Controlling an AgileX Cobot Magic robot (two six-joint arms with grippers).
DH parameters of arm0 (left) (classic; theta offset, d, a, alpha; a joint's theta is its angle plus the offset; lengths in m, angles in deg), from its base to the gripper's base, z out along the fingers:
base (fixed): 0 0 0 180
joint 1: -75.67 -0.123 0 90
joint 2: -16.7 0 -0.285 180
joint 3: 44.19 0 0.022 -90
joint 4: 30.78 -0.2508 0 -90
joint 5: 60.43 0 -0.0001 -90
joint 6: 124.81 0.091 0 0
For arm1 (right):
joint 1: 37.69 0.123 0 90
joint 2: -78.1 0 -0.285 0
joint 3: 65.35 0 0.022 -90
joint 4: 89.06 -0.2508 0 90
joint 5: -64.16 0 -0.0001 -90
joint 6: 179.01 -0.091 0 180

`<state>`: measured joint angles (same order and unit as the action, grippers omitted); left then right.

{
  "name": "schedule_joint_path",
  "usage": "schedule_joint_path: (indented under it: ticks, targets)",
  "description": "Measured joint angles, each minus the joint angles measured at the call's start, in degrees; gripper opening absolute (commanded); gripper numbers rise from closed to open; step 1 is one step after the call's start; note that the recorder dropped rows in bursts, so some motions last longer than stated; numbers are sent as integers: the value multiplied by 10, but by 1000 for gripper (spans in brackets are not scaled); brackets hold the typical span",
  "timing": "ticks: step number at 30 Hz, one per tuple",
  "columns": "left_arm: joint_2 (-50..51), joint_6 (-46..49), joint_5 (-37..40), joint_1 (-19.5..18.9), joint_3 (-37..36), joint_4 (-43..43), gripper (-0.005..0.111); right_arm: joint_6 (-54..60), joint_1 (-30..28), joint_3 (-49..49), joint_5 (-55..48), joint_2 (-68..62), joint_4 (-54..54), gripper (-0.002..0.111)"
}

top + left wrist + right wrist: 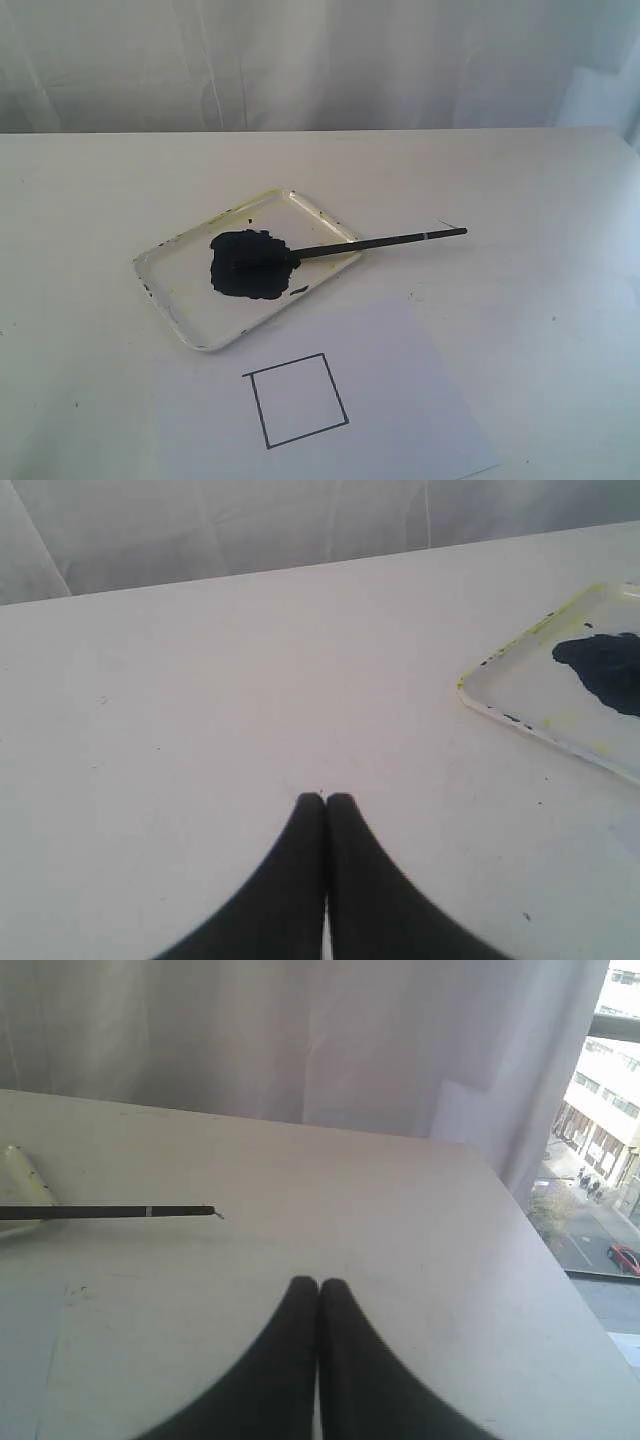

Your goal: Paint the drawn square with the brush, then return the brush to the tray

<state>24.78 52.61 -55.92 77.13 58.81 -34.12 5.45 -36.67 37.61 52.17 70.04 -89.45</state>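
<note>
The white tray (180,322) with yellowish rim stains holds a dark paint blob (250,264). The thin black brush (385,242) lies across the tray's rim, tip in the blob, handle sticking out over the table to the right. On white paper (400,400) in front of the tray is the drawn square (296,400), outlined in black, blank inside. Neither gripper shows in the exterior view. My left gripper (326,798) is shut and empty over bare table, with the tray's corner (480,690) off to one side. My right gripper (318,1283) is shut and empty.
A white curtain (300,60) hangs behind the white table (520,200). In the right wrist view the table's edge (540,1250) runs beside a window with a street below.
</note>
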Motion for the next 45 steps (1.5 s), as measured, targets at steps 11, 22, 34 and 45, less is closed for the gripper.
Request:
schedule_joint_path:
  ticks: [11,22,34,45]
  targets:
    - [0,0,0,0,0,0,0,0,0,0,0,0,0,0]
    - [0,0,0,0,0,0,0,0,0,0,0,0,0,0]
    - [0,-22,-30,0,0,0,0,0,0,0,0,0,0,0]
    - [-1,-190,12,0,125,8,0,0,0,0,0,0,0,0]
